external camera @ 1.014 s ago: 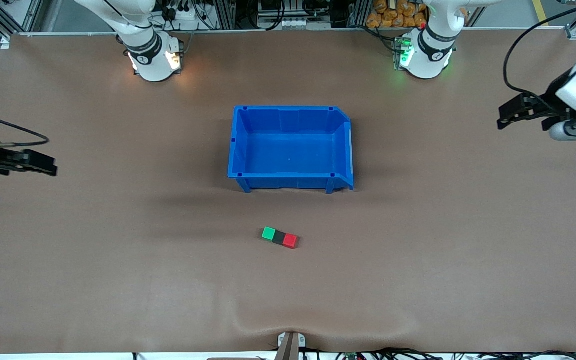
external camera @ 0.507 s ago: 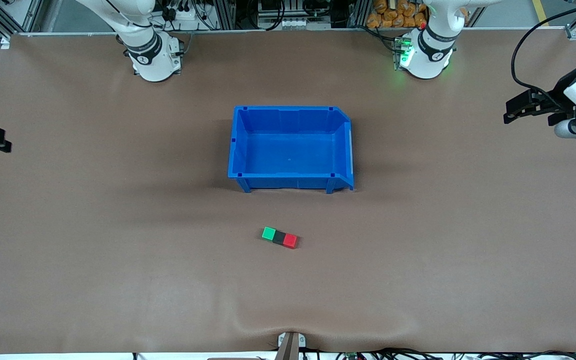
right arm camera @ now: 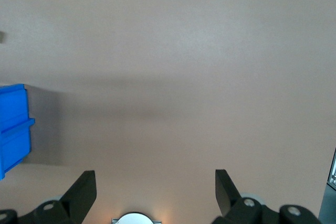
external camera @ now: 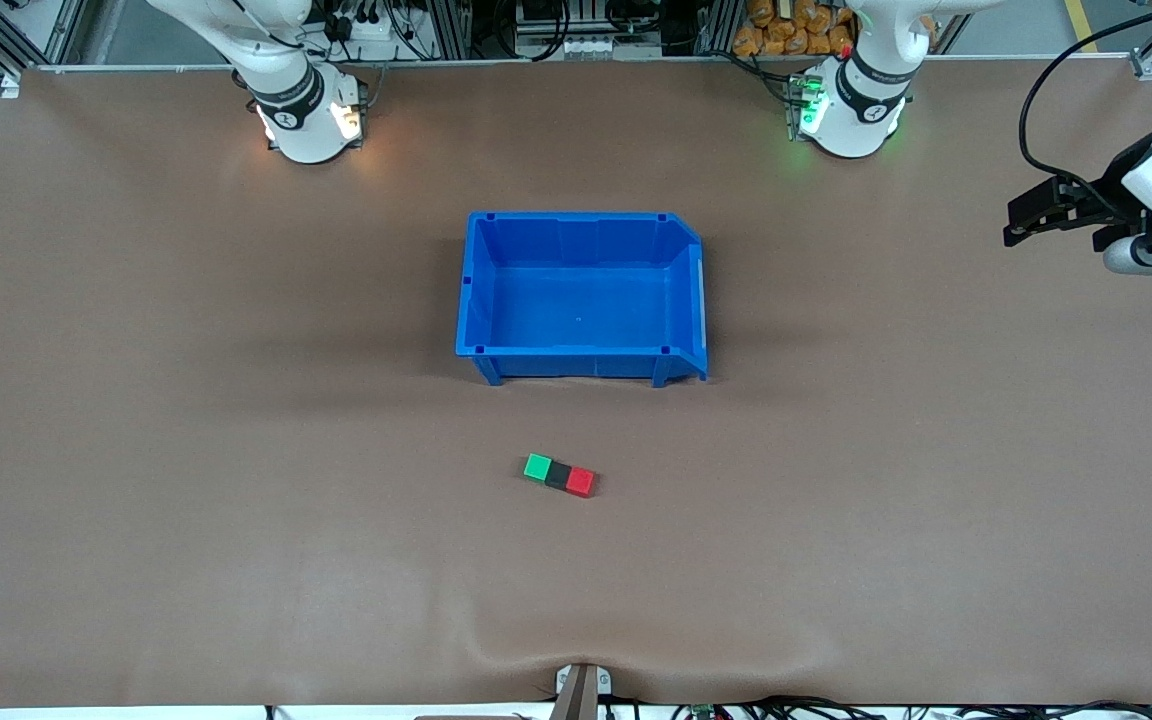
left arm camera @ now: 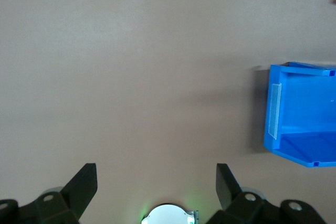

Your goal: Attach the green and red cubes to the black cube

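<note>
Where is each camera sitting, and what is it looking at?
Front view: high up across the table, facing the robots; it sees the blue bin, the green cube, black cube and red cube joined in a row, both arm bases, and the left gripper.
Left wrist view: on the left arm's wrist, looking down at the table; its own open left gripper and its lit base show.
Right wrist view: on the right arm's wrist, looking down; the open right gripper shows.
Shared: all three views show the blue bin.

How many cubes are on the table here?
3, touching in one row nearer the front camera than the blue bin: green cube, black cube in the middle, red cube. None appear hidden.
</note>
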